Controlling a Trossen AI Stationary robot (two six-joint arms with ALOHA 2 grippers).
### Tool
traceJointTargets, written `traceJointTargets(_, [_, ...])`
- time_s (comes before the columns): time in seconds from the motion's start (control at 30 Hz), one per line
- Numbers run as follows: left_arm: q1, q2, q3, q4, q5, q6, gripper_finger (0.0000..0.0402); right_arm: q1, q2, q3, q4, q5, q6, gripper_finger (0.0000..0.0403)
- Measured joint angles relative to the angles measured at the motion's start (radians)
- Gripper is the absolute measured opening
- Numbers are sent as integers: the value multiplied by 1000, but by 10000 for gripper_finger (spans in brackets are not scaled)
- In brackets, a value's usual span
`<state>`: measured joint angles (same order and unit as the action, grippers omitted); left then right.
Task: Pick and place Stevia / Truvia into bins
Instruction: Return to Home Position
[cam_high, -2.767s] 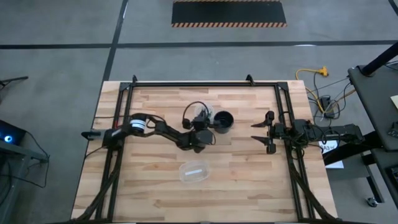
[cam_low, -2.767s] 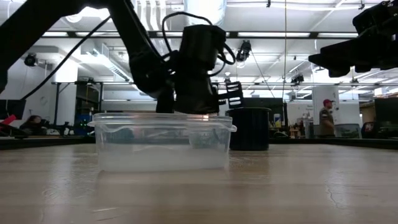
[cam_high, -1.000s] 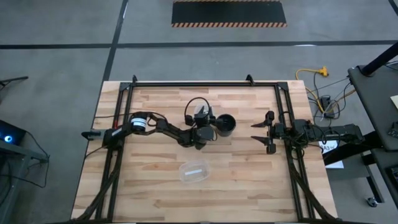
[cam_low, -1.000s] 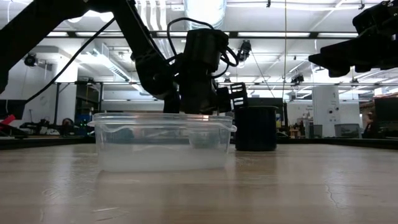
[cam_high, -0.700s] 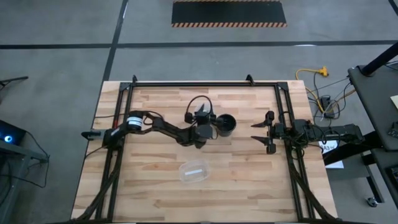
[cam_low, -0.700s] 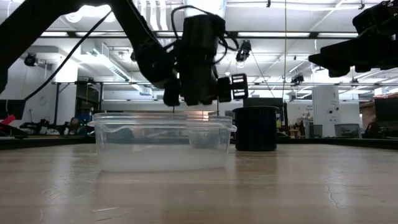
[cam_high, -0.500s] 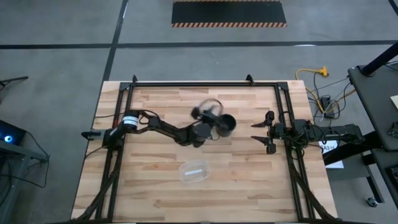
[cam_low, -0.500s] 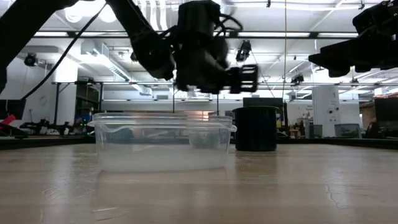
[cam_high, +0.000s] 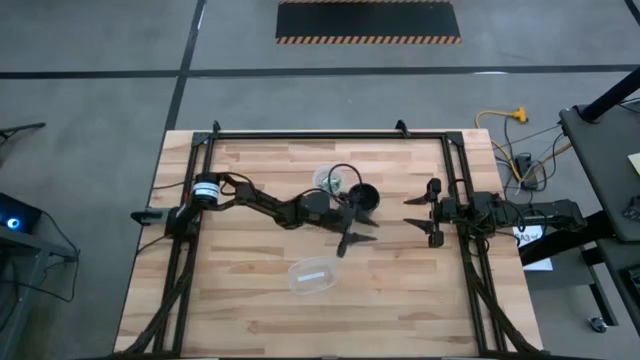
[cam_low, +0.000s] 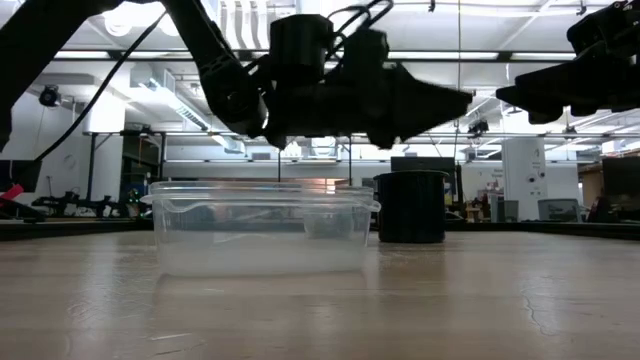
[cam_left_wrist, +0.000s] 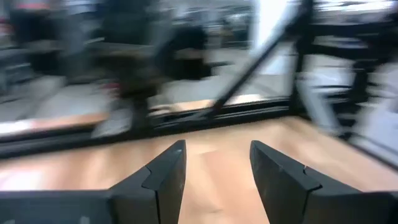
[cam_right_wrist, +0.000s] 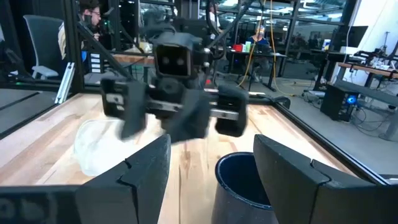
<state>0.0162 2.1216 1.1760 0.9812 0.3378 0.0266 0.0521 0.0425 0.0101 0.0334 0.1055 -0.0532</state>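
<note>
Over mid-table, left gripper (cam_high: 358, 246) spread open, cup (cam_high: 328, 180) plain from above, perhaps hidden low

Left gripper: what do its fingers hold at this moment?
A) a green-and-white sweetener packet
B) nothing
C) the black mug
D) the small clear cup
B: in the left wrist view the left gripper has its fingers apart, with only bare table between them.

No words, brands or numbers can be read. The white band (cam_high: 206, 189) on the left arm and the white sheet (cam_high: 533, 258) off the desk's right edge are too small to make out. Hazard striping edges the dark mat (cam_high: 367, 20) on the far floor.
</note>
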Motion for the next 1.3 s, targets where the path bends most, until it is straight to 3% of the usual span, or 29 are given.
traceJointTargets(0.13, [-4, 0, -20, 3, -238, -11, 162, 0, 0, 0, 0, 0, 0, 221])
traceJointTargets(0.2, [-3, 0, -21, 3, -294, -14, 162, 0, 0, 0, 0, 0, 0, 221])
traceJointTargets(0.83, [-5, -29, -50, -50, -291, 7, 162, 0, 1, 0, 0, 0, 0, 221])
traceJointTargets(0.93, [-4, -66, -124, -29, -291, 9, 162, 0, 0, 0, 0, 0, 0, 221])
traceJointTargets(1.1, [4, -210, -360, 178, -299, 11, 162, 0, 0, 0, 0, 0, 0, 221])
traceJointTargets(1.3, [3, -445, -680, 341, -439, 15, 162, 0, 0, 0, 0, 0, 0, 221])
